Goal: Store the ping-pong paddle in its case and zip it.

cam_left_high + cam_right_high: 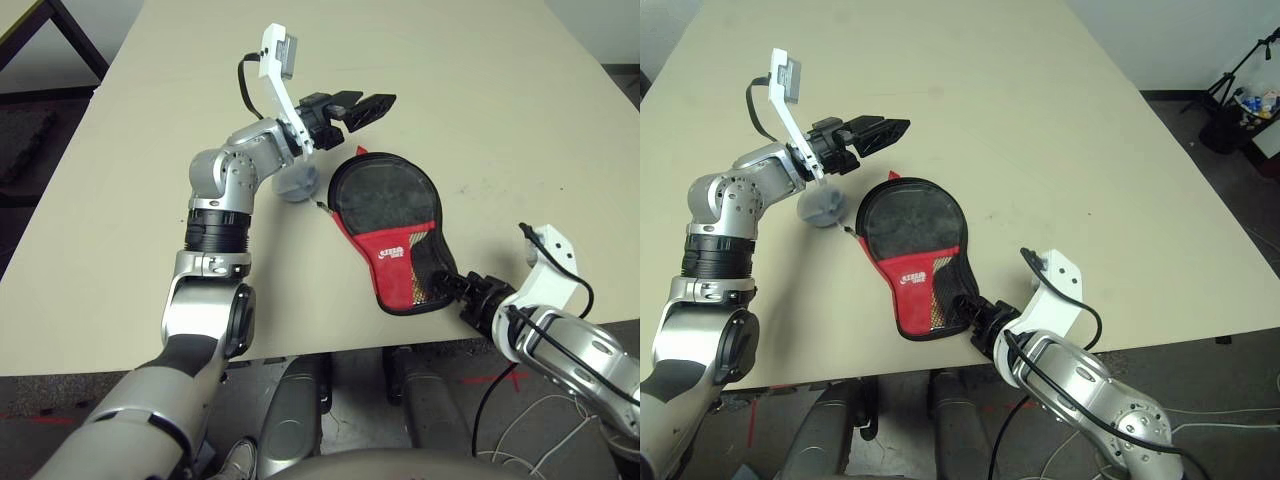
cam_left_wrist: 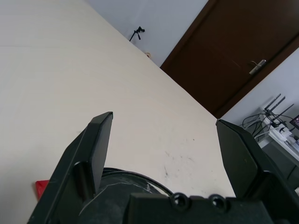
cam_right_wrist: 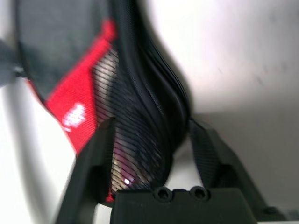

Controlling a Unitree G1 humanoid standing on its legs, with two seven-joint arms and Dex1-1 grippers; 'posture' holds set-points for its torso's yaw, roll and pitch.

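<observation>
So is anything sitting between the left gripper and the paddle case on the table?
Nothing visible does. The left gripper, open, hovers just beyond the round end of the case, with bare table between. A grey-white wad lies off to the side, under the wrist.

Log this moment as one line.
case: flat near table edge | left end effector: open above it | right end effector: astride handle end

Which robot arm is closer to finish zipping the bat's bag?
Probably the right. Its end effector sits at the handle end of the case, fingers either side. The left end effector hangs open above the table.
</observation>
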